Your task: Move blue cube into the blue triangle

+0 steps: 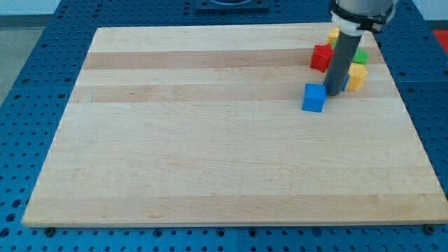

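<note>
Camera view: blue cube [314,98] is seen just left of my tip [333,94], nearly touching; nothing is grasped.

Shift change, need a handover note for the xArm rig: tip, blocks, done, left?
My tip sits at the upper right edge of the blue cube, close enough that contact cannot be ruled out. A cluster sits at the board's top right: red block, green block, yellow block, with another yellow piece and a sliver of blue mostly hidden behind the rod. Blue triangle cannot be confirmed. Done: not visibly. Left: push cube into it.
</note>
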{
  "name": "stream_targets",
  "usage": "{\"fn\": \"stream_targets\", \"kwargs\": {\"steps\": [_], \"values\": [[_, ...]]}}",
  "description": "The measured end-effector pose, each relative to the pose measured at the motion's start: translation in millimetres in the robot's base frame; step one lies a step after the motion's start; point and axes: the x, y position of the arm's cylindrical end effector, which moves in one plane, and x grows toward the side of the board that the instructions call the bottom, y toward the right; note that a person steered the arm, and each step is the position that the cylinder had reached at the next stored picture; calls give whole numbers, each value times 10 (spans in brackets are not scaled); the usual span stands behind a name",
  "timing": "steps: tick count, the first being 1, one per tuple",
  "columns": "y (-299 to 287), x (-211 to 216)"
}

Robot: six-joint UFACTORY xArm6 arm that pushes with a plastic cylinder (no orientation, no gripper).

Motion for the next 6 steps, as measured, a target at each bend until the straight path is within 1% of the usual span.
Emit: {"fn": "stream_targets", "kwargs": {"steps": [1, 2, 3, 4, 5, 6], "values": [[0, 66], [207, 586], [328, 997], [-90, 956], [-286, 955], [-310, 955]]}}
